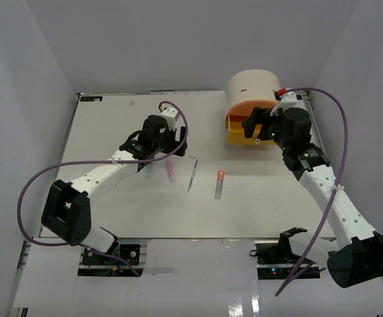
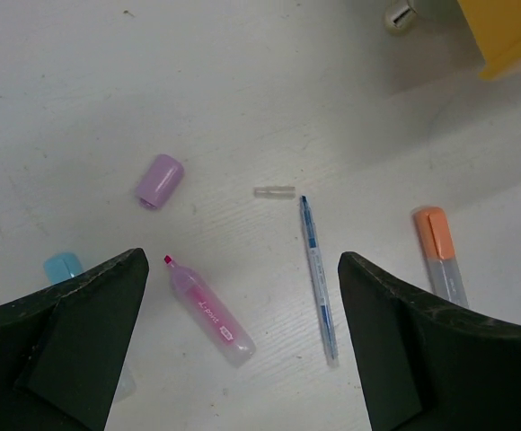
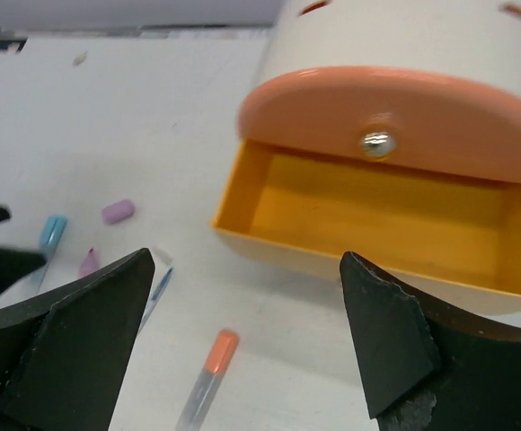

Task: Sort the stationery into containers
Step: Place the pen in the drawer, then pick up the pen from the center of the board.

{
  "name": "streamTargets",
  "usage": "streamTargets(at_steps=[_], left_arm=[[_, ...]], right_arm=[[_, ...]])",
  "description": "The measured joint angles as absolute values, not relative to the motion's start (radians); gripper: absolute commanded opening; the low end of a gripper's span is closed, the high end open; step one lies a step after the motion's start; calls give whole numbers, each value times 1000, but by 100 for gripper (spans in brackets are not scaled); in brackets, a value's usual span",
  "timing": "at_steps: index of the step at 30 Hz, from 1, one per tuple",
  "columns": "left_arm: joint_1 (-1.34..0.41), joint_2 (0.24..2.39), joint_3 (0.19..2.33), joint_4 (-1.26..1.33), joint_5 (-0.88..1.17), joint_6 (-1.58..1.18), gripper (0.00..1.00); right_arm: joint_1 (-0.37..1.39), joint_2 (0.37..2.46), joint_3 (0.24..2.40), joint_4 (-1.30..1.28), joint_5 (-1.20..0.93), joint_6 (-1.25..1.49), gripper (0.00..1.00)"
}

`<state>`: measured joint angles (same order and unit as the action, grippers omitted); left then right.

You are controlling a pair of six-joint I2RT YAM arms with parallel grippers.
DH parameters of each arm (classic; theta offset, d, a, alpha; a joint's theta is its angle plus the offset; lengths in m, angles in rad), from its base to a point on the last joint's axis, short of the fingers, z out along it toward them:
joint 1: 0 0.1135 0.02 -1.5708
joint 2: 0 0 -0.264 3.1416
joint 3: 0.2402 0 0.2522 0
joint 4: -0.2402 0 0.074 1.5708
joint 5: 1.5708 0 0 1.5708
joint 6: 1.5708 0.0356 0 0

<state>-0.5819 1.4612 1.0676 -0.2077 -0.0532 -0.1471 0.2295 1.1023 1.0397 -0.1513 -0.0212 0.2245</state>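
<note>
The left arm of white tubular links (image 1: 96, 175) and the matching right arm (image 1: 333, 201) both carry boxy matt black joint housings. A thin purple cable (image 1: 22, 201) runs in a loose loop beside each. The black, wedge-shaped fingers (image 2: 72, 341) have rough, scuffed edges.

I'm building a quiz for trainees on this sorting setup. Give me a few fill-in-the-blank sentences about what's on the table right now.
The pulled-out drawer is coloured ____.
That drawer holds nothing, so it is ____.
The thin pen beside the pink marker is coloured ____.
The left gripper and the right gripper both stand ____.
Missing words: yellow; empty; blue; open.
</note>
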Motion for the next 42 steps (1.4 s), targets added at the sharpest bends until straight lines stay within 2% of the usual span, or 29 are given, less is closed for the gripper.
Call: streamTargets(at_steps=[6, 12, 17, 22, 24, 25, 32, 42], left_arm=[[-470, 1481, 1079, -232, -37, -240, 98], [-396, 1480, 1079, -237, -36, -294, 98], [-357, 1475, 1079, -236, -44, -319, 98], [-331, 1473, 1079, -236, -46, -333, 98], [-326, 1473, 1079, -235, -47, -336, 98], [-324, 1473, 1079, -235, -47, -338, 98], [-324, 1473, 1079, -235, -46, -341, 98], [-324, 1467, 1079, -234, -45, -341, 98]], right_arm=[[581, 1148, 1040, -226, 163, 225, 90], [844, 1326, 1040, -251, 295, 282, 90], [946, 1519, 1042, -252, 345, 351, 91], [985, 1662, 1064, -236, 409, 411, 100], [992, 1709, 1093, -237, 430, 428, 100], [994, 1729, 1109, -236, 439, 438, 94], [999, 1802, 1140, -209, 473, 483, 83], [999, 1841, 1148, -205, 483, 501, 61]])
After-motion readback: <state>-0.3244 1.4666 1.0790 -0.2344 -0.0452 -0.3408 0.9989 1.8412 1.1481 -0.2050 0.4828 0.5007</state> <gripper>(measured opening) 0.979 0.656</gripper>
